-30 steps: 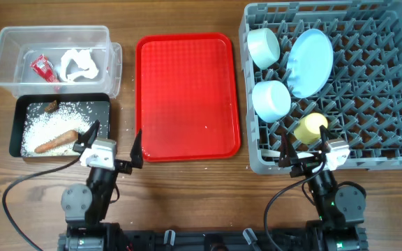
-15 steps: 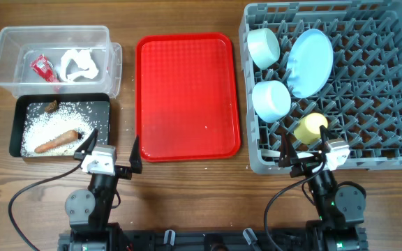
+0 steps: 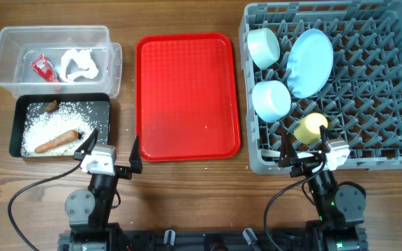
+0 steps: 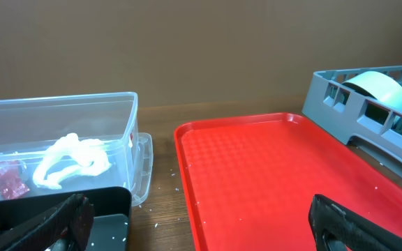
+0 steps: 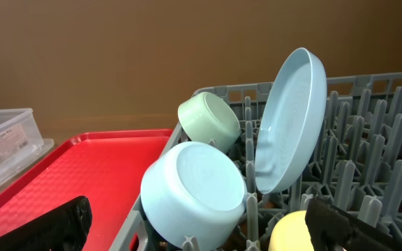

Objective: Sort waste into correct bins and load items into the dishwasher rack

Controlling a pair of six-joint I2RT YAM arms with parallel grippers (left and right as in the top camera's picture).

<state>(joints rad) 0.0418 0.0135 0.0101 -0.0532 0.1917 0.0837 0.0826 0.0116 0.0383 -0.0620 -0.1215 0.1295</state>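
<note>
The clear tub (image 3: 5, 42) holds the red wrapper (image 3: 44, 68) and white tissue (image 3: 77, 64). The black tray (image 3: 96, 108) holds rice (image 3: 44, 125), the carrot (image 3: 56, 141) and the brown lump (image 3: 50, 106). The grey rack (image 3: 368, 162) holds two pale blue bowls (image 3: 264, 45) (image 3: 271, 100), the blue plate (image 3: 310, 61) on edge and the yellow cup (image 3: 310, 128). The spoon lies at the rack's front, partly under my right gripper. My left gripper (image 3: 114, 143) is open and empty, between the black tray and red tray. My right gripper (image 3: 303, 146) is open and empty at the rack's front wall, near the cup (image 5: 295, 233).
The flat red tray (image 3: 187, 97) lies in the middle with a few rice grains on it. A few grains lie on the wood by the tub (image 4: 82, 139). The rack's wall (image 4: 361, 97) rises right of the red tray (image 4: 271, 181).
My left gripper has drawn back a little toward the table's front edge, then stayed still. The right arm has not moved.
</note>
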